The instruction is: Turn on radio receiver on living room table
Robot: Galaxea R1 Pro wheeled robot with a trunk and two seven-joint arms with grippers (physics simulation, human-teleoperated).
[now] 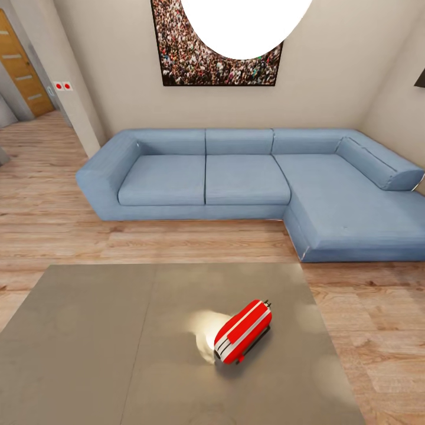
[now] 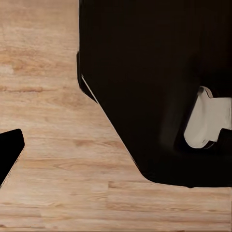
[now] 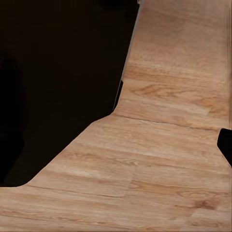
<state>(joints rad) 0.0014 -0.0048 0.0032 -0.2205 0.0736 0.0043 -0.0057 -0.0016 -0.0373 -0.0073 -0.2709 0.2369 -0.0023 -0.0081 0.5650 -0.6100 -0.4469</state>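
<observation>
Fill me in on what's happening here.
Nothing is being handled yet. The robot faces a grey table with a red radio lying on it, right of centre, and a blue sofa behind. Both wrist cameras look down at wood floor beside the robot's dark body, so the arms seem lowered. Whether the end effectors are open can't be told.

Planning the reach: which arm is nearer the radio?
Right, probably: the radio sits right of centre on the table. Both wrist cameras face floor planks, so both arms hang low, off the table.
</observation>
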